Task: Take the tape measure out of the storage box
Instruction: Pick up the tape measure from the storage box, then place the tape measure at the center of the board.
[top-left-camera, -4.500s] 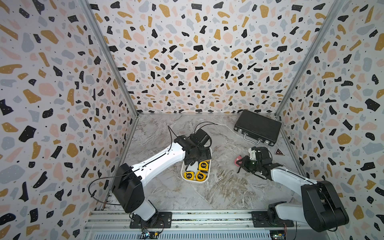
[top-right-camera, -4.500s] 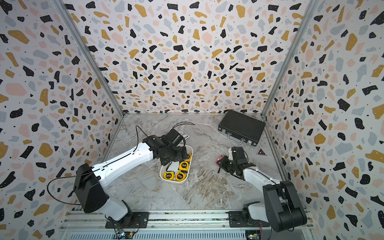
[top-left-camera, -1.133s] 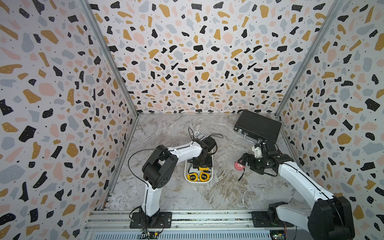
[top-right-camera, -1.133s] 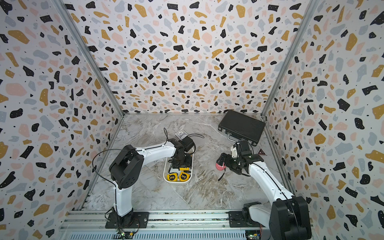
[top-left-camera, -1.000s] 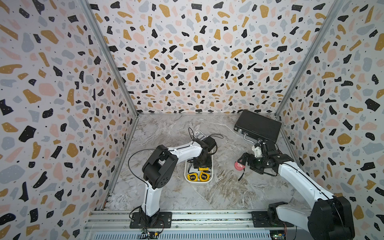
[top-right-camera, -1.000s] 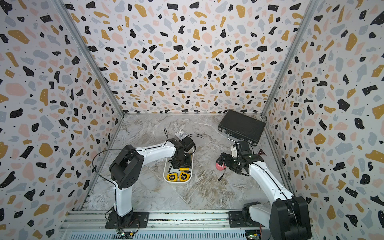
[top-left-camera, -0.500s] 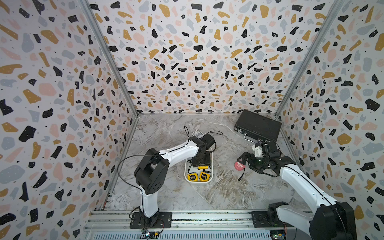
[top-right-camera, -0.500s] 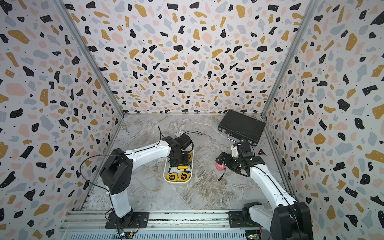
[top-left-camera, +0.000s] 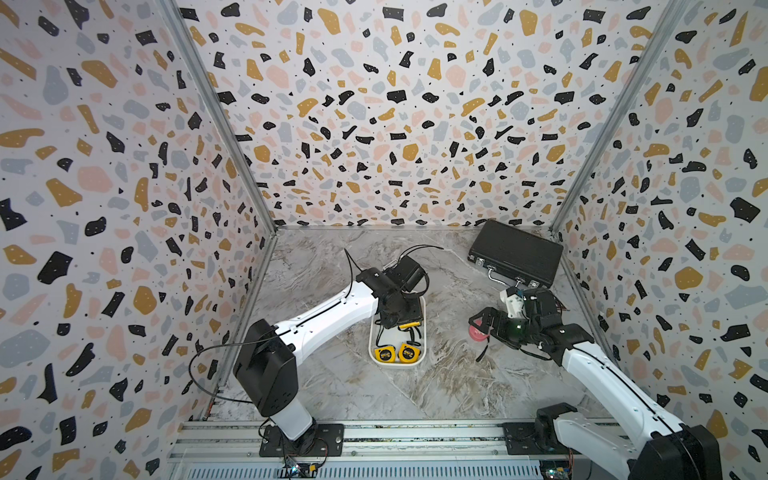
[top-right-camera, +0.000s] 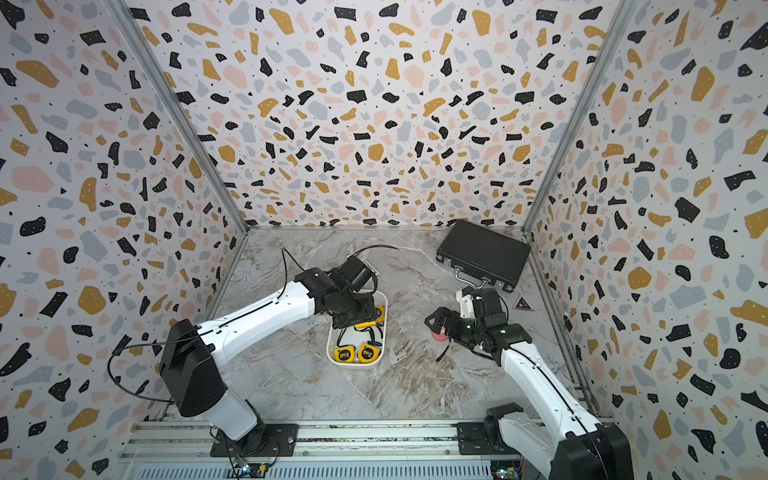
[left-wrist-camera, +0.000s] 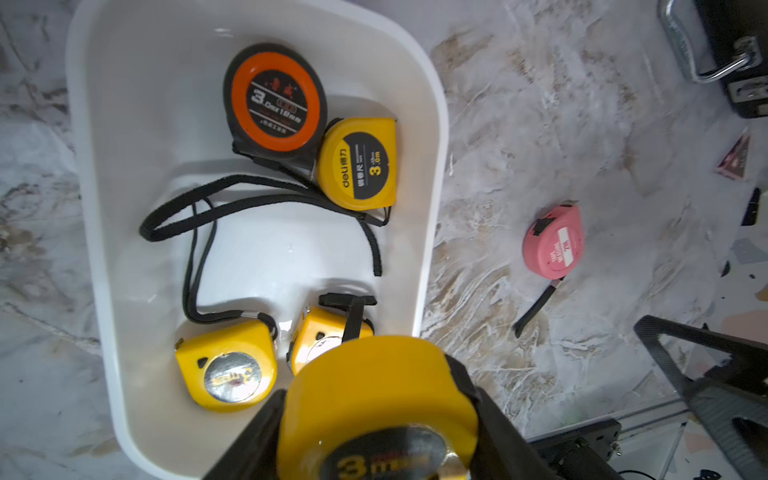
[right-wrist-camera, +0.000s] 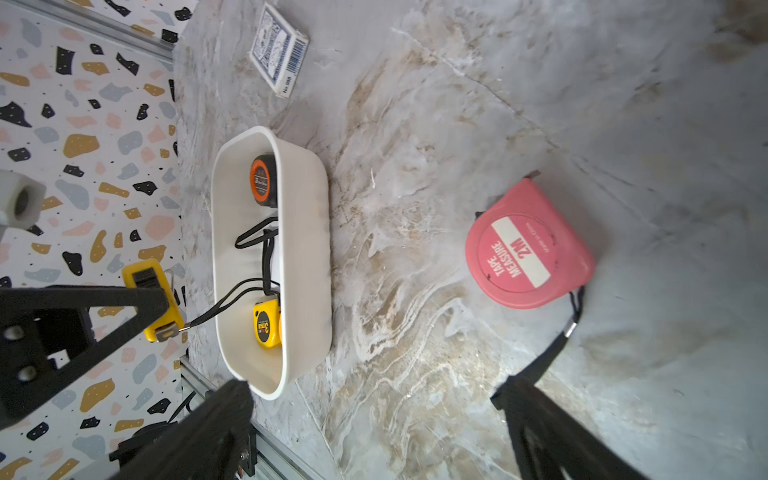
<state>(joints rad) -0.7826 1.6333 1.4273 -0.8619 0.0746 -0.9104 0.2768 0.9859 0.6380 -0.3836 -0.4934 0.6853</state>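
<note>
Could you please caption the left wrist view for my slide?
Left gripper holds a yellow tape measure above the white storage box.

Left claw (top-left-camera: 402, 321) low over storage box (top-left-camera: 397, 365), yellow tape measures (top-left-camera: 384, 353) inside, right claw (top-left-camera: 484, 325) above pink tape measure (top-left-camera: 474, 333)

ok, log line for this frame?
left gripper: shut on yellow tape measure, above storage box | right gripper: open, near pink tape measure
</note>
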